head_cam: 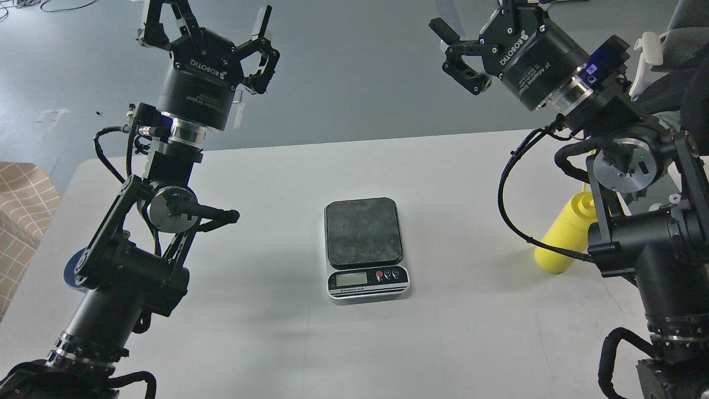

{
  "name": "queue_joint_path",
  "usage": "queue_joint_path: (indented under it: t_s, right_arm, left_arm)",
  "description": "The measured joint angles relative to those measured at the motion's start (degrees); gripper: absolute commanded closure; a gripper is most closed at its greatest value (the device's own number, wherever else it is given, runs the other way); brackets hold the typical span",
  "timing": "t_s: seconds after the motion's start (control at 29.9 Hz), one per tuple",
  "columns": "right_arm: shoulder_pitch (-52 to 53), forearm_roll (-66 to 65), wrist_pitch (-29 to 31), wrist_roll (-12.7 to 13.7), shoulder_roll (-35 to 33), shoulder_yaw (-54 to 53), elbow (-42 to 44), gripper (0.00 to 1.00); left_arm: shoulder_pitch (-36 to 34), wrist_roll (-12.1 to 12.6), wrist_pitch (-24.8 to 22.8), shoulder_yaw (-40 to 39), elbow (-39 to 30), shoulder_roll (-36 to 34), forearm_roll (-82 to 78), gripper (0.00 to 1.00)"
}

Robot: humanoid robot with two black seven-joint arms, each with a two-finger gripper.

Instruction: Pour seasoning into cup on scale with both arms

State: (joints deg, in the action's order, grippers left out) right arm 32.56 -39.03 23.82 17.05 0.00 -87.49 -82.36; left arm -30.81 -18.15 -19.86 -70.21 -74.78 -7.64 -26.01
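While both hands hang spread and empty above the far edge of the surface (471, 343), the seasoning (565, 235) stands tilted at the right, below the right hand (451, 47), far nearer it than the left hand (213, 27).

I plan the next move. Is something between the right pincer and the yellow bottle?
Yes. The right pincer is raised, open and empty, far above the table. The yellow bottle stands lower, beside the right arm's own wrist and forearm links, which cover part of it. No other object is visibly in the way.
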Motion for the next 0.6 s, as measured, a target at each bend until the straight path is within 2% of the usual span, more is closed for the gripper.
queue_joint_path:
  t_s: [0.23, 0.6]
  right_arm:
    - [-0.21, 0.0, 0.04, 0.0, 0.0, -0.32, 0.0, 0.0]
    - [-0.29, -0.08, -0.01, 0.0, 0.0, -0.22, 0.0, 0.0]
  left_arm:
    - [0.51, 0.86, -0.19, 0.15, -0.02, 1.22, 0.25, 0.01]
    - [1.36, 0.27, -0.55, 0.09, -0.02, 1.43, 0.26, 0.01]
